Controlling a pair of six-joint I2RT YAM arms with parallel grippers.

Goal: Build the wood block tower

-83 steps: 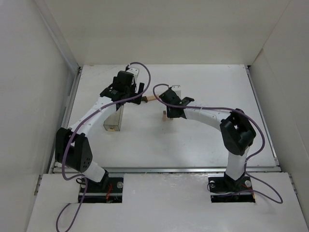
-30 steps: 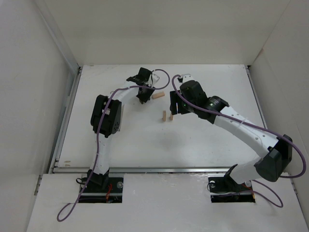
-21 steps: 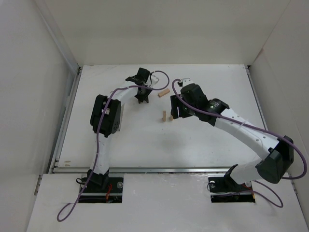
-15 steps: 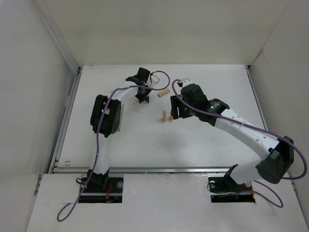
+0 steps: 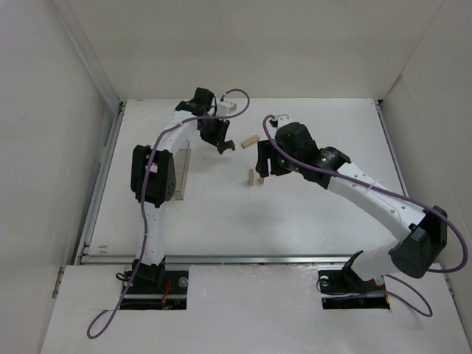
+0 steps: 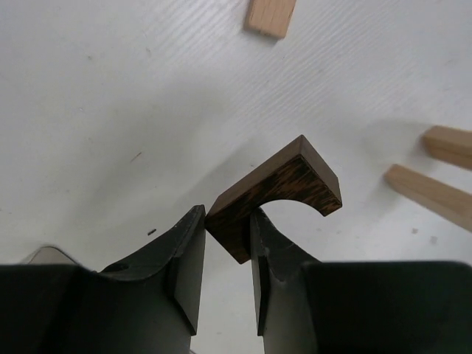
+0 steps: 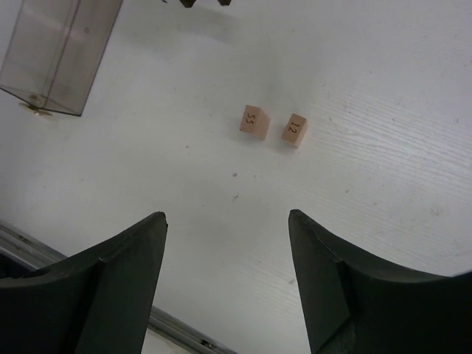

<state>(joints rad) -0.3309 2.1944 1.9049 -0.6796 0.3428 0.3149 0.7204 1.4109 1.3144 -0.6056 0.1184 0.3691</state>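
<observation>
White walls (image 5: 243, 44) enclose the white worktop (image 5: 310, 214); a clear plastic rectangular box (image 7: 63, 55) stands left. Two upright light-tan wooden blocks (image 7: 254, 119) stand centrally, near the open, empty right end effector (image 7: 227, 217); the left end effector (image 6: 227, 221) pinches a dark arched wooden piece (image 6: 276, 195).

The left fingers (image 6: 186, 274) have closed on the dark arch block (image 6: 276, 193) and lifted it away

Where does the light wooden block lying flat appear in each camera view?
Top view: lying block, far middle of the table, right of the dark arch piece.
Left wrist: lying block at the top edge, cut off.
Right wrist: not in it.
Shared landmark: the two standing blocks, seen in all three.
</observation>
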